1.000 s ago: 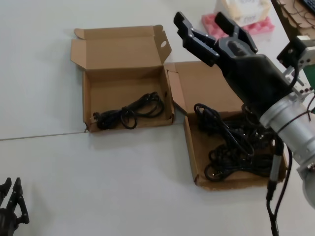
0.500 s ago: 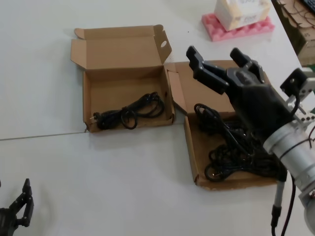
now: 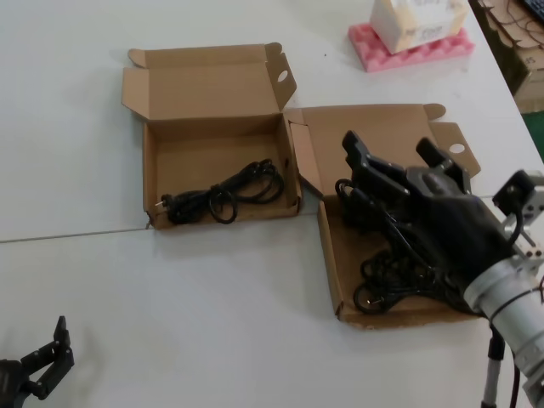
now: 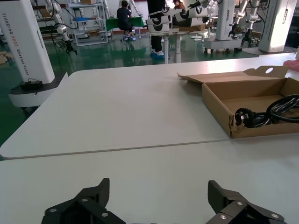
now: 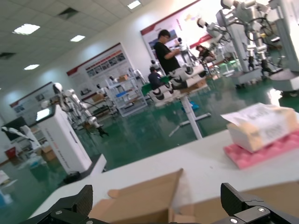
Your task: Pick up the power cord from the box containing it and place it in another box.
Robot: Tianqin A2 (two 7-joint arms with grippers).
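The right-hand cardboard box (image 3: pixel 330 255) holds a tangled pile of several black power cords (image 3: pixel 399 272). My right gripper (image 3: pixel 388 146) hangs open and empty high above the far end of that pile, jaws wide apart. The right wrist view shows its open lid (image 5: pixel 140 200) between my right gripper's (image 5: pixel 156 191) fingers. The left-hand box (image 3: pixel 151 183), torn at a front corner, holds one looped cord (image 3: pixel 225 194). That box (image 4: pixel 219 100) and its cord (image 4: pixel 266 114) also show in the left wrist view. My left gripper (image 3: pixel 42 370) is open and empty near the table's front left edge, and shows in its own wrist view (image 4: pixel 159 196).
A pink foam pad (image 3: pixel 412 47) with a white carton on it lies at the back right. Brown cardboard pieces (image 3: pixel 518 34) sit at the far right edge. A seam (image 3: pixel 76 235) crosses the white table in front of the left box.
My right gripper has come down and back from above the box lids to a point still high above the cord pile, still open. My left gripper has shifted slightly at the bottom left.
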